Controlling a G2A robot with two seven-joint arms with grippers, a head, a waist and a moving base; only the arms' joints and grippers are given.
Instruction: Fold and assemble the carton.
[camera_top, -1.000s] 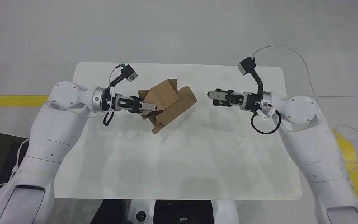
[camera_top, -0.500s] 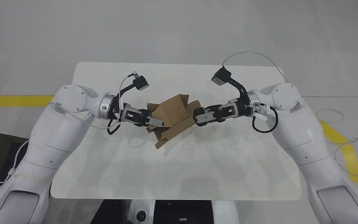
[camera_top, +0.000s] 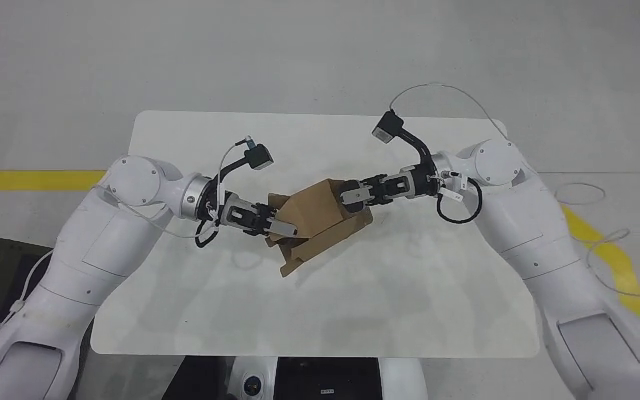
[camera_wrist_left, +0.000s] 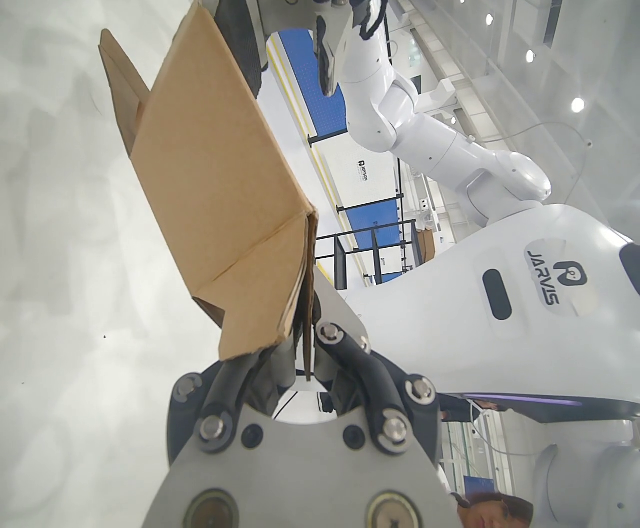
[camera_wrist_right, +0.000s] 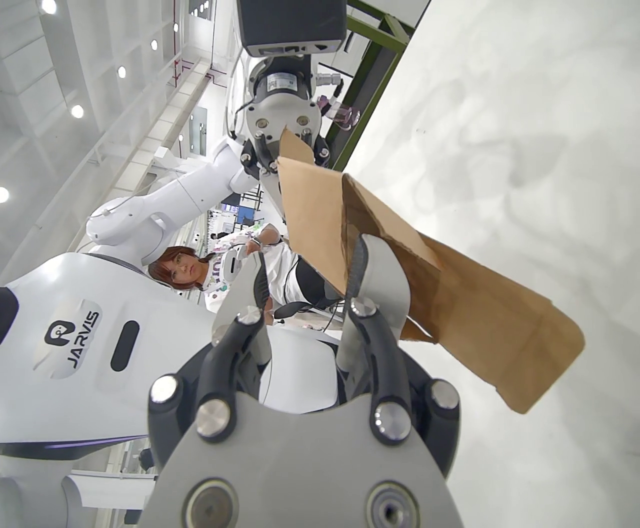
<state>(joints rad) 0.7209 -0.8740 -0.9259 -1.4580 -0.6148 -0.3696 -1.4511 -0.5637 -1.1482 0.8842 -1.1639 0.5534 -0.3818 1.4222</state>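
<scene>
The brown cardboard carton (camera_top: 318, 212), partly folded with loose flaps, is held tilted over the middle of the white counter (camera_top: 200, 300). One creased corner is clamped between the pressed-together fingers of the left tool (camera_top: 283, 228). At the opposite end, the right tool (camera_top: 350, 194) is spread apart, one finger (camera_wrist_right: 380, 280) laid against a flap.

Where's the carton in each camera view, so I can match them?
Top view: carton at the centre of the table, between left tool and right tool.
Left wrist view: carton clamped in the left tool, extending away from it.
Right wrist view: carton just beyond the right tool, left tool at its far end.
Shared landmark: left tool clamped on carton's end.
</scene>
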